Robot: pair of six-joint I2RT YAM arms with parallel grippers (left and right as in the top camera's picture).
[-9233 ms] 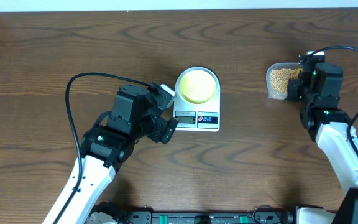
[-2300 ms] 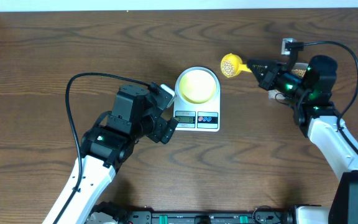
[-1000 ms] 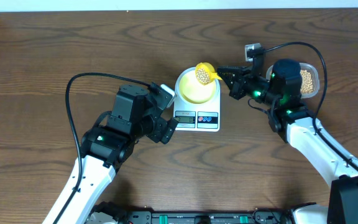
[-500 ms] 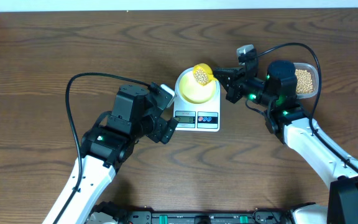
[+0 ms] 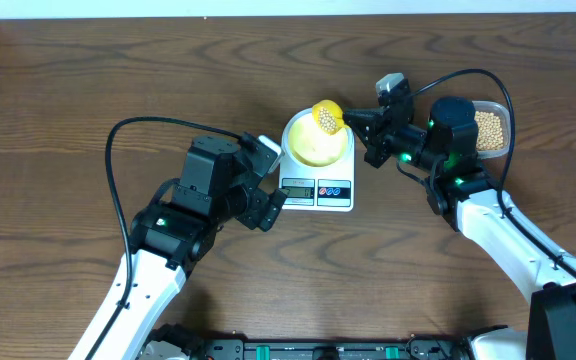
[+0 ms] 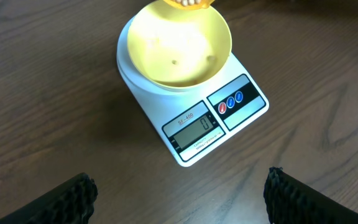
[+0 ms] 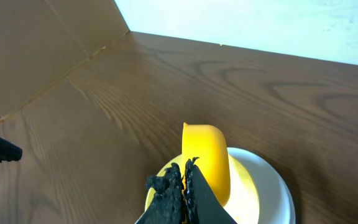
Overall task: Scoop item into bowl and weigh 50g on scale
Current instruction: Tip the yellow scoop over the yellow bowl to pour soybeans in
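The right gripper (image 7: 184, 180) is clamped shut on the handle of the yellow scoop (image 5: 326, 115), holding it out over the far rim of the pale-yellow bowl (image 6: 166, 56). That looks like the right spot for tipping the load inside rather than onto the table (image 5: 88, 80). In the overhead view the scoop is heaped with beans (image 5: 324, 119), and it seems tipped towards the bowl, so I judge the pour is just beginning. The bowl sits centred on the white digital scale (image 6: 253, 106), so anything dropped in will register at once. Its grey display (image 6: 194, 127) shows a zero, which fits a bowl that is all but bare; one or two small specks inside may be beans, but I cannot tell. The left gripper (image 6: 180, 196) hangs just beside the display end of the scale with its jaws spread wide, holding nothing. Its camera looks straight at the readout, probably so the weight can be read. The rest of the beans lie in a clear plastic container (image 5: 493, 128) on the far side of the right arm, well apart from the scale. By count there is one scoop, one bowl, one scale with three round buttons (image 6: 234, 101), one container and two arms. The beans are too many to count.
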